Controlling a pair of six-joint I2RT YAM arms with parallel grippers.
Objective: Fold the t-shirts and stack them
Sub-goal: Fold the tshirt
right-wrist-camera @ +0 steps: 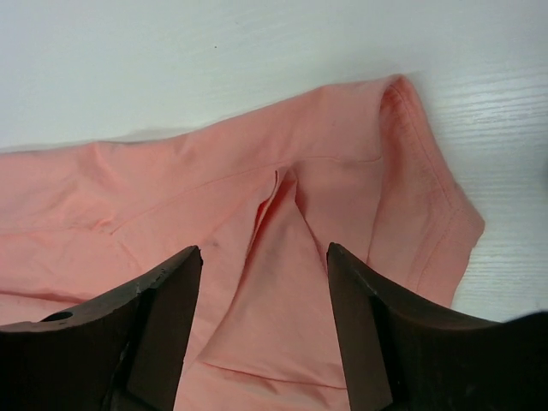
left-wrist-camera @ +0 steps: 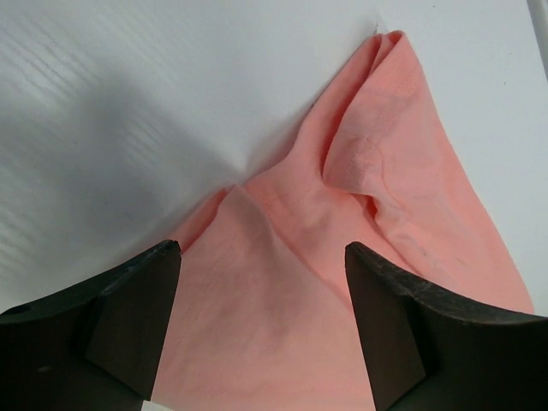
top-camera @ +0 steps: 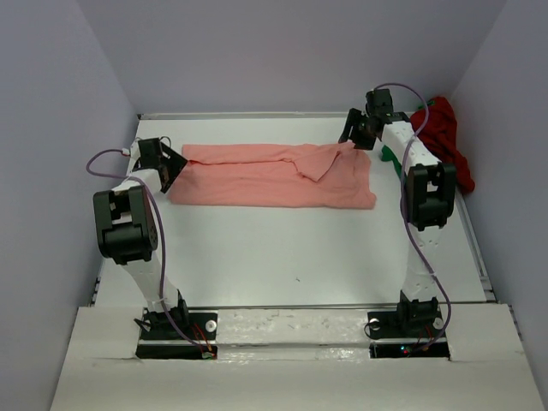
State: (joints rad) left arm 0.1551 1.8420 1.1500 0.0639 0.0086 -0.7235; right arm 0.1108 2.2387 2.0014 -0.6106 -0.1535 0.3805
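top external view. item one: salmon-pink t-shirt [top-camera: 265,175], folded into a long band, lying flat across the far half of the white table [top-camera: 300,257], one end by each arm. item two: dark red t-shirt [top-camera: 441,128], bunched in a heap at the far right corner, well apart from the pink one. item three: green t-shirt [top-camera: 389,156], only a sliver showing beside the right arm, near the red heap; its shape cannot be told.

item four: left gripper [top-camera: 174,169], at the left end of the pink band. left wrist view: its two dark fingers [left-wrist-camera: 120,325] stand wide apart, pink cloth lying wrinkled below and between them, nothing pinched.

item five: right gripper [top-camera: 364,137], at the far right end of the band. right wrist view: fingers [right-wrist-camera: 377,334] spread, a sleeve and a folded pleat of pink cloth beneath the gap, nothing held.
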